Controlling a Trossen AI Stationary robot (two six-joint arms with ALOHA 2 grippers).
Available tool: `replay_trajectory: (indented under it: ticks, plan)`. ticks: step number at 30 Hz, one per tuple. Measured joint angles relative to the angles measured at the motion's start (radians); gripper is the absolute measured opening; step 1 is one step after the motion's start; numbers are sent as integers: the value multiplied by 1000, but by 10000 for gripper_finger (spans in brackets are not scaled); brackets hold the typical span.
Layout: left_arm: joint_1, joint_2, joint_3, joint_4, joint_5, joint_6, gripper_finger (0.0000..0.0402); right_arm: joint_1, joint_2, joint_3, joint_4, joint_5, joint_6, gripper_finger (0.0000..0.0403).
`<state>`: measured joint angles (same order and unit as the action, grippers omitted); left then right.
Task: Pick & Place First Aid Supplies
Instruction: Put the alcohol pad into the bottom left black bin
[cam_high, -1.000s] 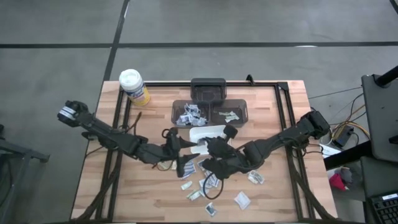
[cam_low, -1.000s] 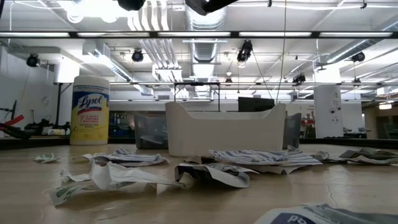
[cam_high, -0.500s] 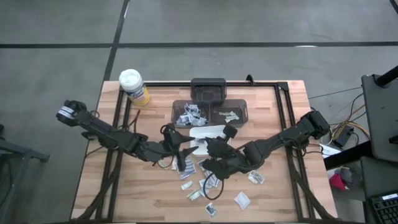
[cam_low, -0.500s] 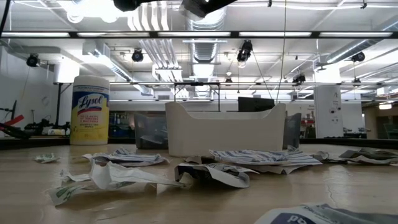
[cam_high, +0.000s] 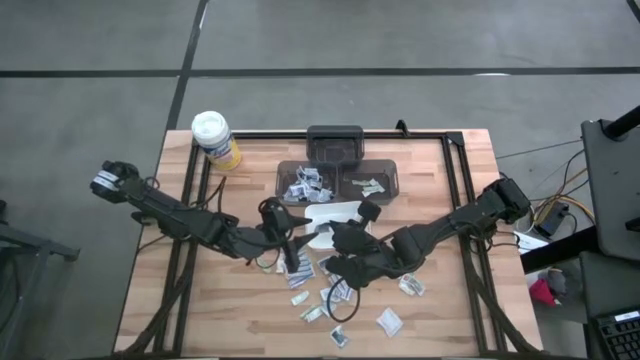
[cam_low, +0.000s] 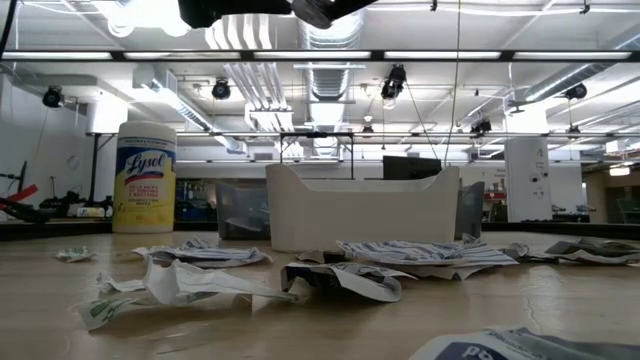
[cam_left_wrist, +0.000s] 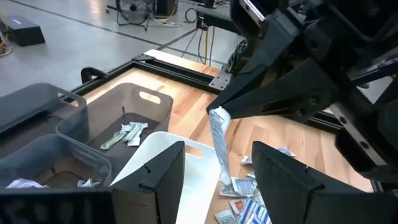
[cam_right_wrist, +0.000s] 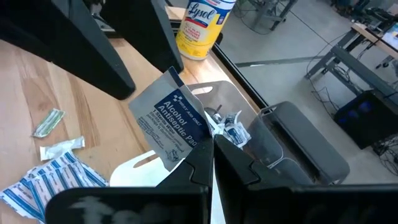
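Observation:
My right gripper (cam_right_wrist: 210, 148) (cam_high: 326, 236) is shut on one of the first aid supplies, a white packet with blue print reading "Alcohol Antiseptic" (cam_right_wrist: 172, 121). It holds the packet above the white tray (cam_high: 338, 211) at mid-table. My left gripper (cam_left_wrist: 217, 163) (cam_high: 292, 240) is open. Its two fingers stand on either side of that packet (cam_left_wrist: 217, 134) and do not touch it. Several more packets (cam_high: 328, 292) lie loose on the wood toward the near edge. Others lie in the grey bins (cam_high: 340, 180). My right gripper pinches the packet by one corner (cam_right_wrist: 194, 144) between its two fingertips. The fingers come from the table's right, slanting down. The packet sticks out past the fingertips toward my left gripper, lifted clear over the tray.
A yellow canister with a white lid (cam_high: 215, 140) stands at the far left corner. Two grey bins (cam_left_wrist: 124, 118) sit side by side behind the white tray (cam_low: 360, 205), with a dark lidded box (cam_high: 334, 142) beyond them. A black frame (cam_high: 455, 160) runs round the table top.
My left gripper has turned at the wrist next to the held packet and has stayed open. My right gripper and the packet have kept still.

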<state>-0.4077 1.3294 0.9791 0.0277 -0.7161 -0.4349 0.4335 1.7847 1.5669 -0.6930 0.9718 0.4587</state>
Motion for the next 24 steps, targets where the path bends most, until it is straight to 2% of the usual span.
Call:
replay_trajectory:
  ticks: [7, 13, 19, 24]
  plan:
    - [36, 30, 3, 4, 70, -41, 190, 0, 0, 0, 78, 0, -64, 8]
    - [47, 28, 3, -1, 72, -58, 175, 0, 0, 0, 95, -1, -85, 8]
    - [47, 27, 14, 3, 82, -53, 125, 0, 0, 0, 94, -1, -85, 8]
    - [50, 27, 15, 1, 133, -53, 52, 0, 0, 0, 94, -3, -85, 8]
